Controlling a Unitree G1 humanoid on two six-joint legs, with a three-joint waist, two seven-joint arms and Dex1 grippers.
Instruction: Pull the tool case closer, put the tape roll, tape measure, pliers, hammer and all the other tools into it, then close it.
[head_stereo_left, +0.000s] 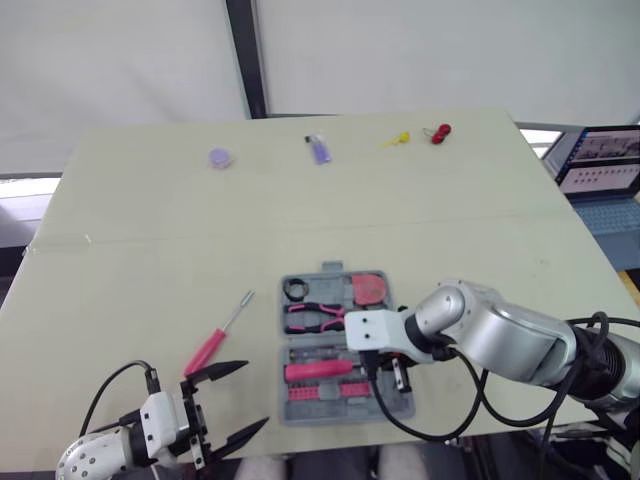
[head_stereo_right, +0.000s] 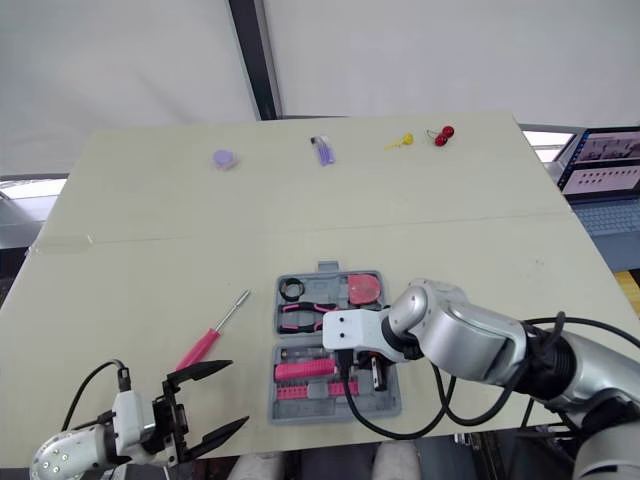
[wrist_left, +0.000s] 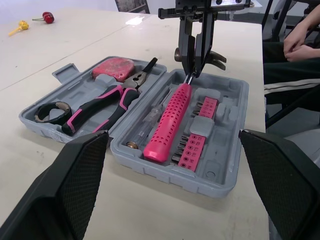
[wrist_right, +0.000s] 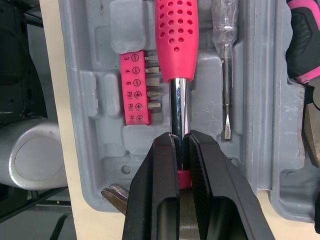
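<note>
From the head, the right arm reaches in from the right, elbow bent, with the right gripper (head_stereo_left: 398, 374) pointing down over the near half of the open tool case (head_stereo_left: 330, 270) at the near edge of the table (head_stereo_left: 150, 200). The left gripper (head_stereo_left: 256, 393) hovers low at near left, jaws wide and empty, a pink screwdriver (head_stereo_left: 215, 340) just beyond. The left wrist view shows pliers (wrist_left: 107, 102) in the case's far half. The right wrist view shows the jaws pinched on the hammer (wrist_right: 176, 35), at its steel shaft.

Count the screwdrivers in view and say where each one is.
2. A pink-handled screwdriver lies on the table, left of the tool case. A clear-handled screwdriver sits inside it beside the hammer that the right claw grips. Another may be hidden.
</note>
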